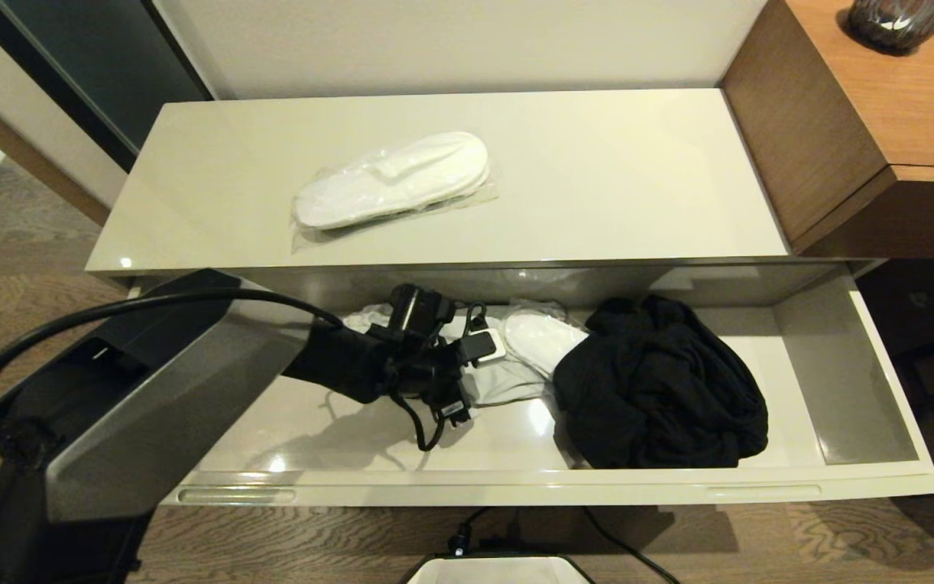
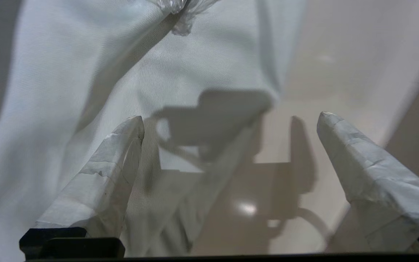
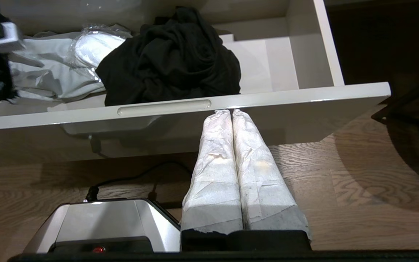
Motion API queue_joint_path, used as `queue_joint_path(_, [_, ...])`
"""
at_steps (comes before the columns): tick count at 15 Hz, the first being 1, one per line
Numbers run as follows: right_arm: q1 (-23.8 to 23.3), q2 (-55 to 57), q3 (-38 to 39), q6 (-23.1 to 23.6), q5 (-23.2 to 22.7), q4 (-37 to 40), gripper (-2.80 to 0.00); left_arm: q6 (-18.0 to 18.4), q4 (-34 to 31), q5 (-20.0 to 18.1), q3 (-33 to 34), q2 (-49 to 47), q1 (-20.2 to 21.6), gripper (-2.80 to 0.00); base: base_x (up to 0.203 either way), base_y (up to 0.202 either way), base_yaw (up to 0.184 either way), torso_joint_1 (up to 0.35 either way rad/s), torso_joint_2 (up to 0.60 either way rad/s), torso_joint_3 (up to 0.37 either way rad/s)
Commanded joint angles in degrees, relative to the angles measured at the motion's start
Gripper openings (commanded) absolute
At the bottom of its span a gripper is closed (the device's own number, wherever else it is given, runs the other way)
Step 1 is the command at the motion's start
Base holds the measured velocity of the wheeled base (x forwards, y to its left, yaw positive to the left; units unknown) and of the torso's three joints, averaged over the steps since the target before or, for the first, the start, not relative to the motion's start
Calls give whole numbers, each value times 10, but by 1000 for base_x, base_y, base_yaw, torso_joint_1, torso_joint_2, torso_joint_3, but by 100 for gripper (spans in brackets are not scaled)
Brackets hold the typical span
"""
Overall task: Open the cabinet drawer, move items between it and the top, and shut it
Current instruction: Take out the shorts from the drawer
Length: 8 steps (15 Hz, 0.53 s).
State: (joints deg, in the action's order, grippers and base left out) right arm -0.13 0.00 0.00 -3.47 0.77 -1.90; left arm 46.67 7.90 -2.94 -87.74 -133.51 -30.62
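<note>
The cabinet drawer (image 1: 840,381) stands pulled out below the beige top (image 1: 613,178). One wrapped pair of white slippers (image 1: 390,180) lies on the top. In the drawer are a black garment (image 1: 661,397), a second wrapped pair of slippers (image 1: 536,337) and a light grey garment (image 1: 503,385). My left gripper (image 1: 447,381) reaches down into the drawer, open (image 2: 231,120). One of its fingers (image 2: 122,153) is over the grey garment (image 2: 86,91), the other over the bare drawer floor (image 2: 304,91). My right gripper (image 3: 227,111) is shut and empty, parked low before the drawer front (image 3: 304,96).
A taller brown wooden unit (image 1: 864,122) with a dark glass vase (image 1: 897,20) adjoins the cabinet on the right. The drawer's right end (image 1: 832,365) holds nothing. My base (image 1: 499,570) and a black cable (image 1: 621,543) sit on the wood floor in front.
</note>
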Motion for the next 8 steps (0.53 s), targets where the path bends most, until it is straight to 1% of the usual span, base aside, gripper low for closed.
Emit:
queue_joint_path(1, [0,1,0,0,0,0,-280,3,11,25,-18,-44,-7,0,0,0,0,0,0,0])
queue_joint_path(3, [0,1,0,0,0,0,-280,7,-5,58,-36,-62,-23,0,0,0,0,0,0,0])
queue_joint_path(6, [0,1,0,0,0,0,-280,8,-7,60,-37,-62,-24,0,0,0,0,0,0,0])
queue_joint_path(7, [0,1,0,0,0,0,-280,7,-11,88,-47,-63,-25,0,0,0,0,0,0,0])
queue_joint_path(8, [0,1,0,0,0,0,-280,6,-13,98,-52,-64,-25,0,0,0,0,0,0,0])
